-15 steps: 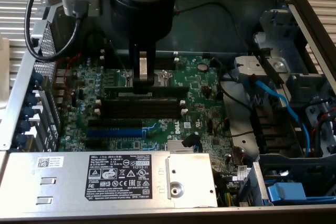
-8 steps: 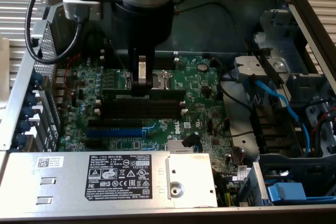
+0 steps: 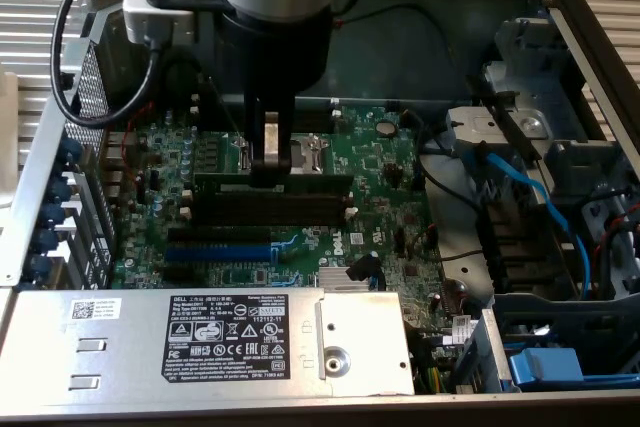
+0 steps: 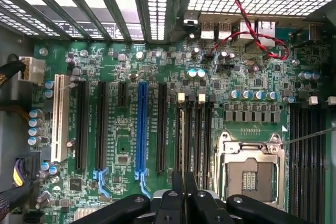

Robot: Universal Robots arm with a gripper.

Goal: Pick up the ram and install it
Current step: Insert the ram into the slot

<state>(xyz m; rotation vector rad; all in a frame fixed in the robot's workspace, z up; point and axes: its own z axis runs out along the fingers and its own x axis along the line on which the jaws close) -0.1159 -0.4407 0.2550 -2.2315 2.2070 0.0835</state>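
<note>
Case walls ring the motherboard, open above, where the nearly closed pincer grips the ram along its top.

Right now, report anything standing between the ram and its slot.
Nothing visible does. The gripper holds the ram upright along the black slots, on the side nearest the socket. Whether it is seated, I cannot tell.

Ext cam high, angled down at motherboard; wrist cam close, straight down, same motherboard.
</note>
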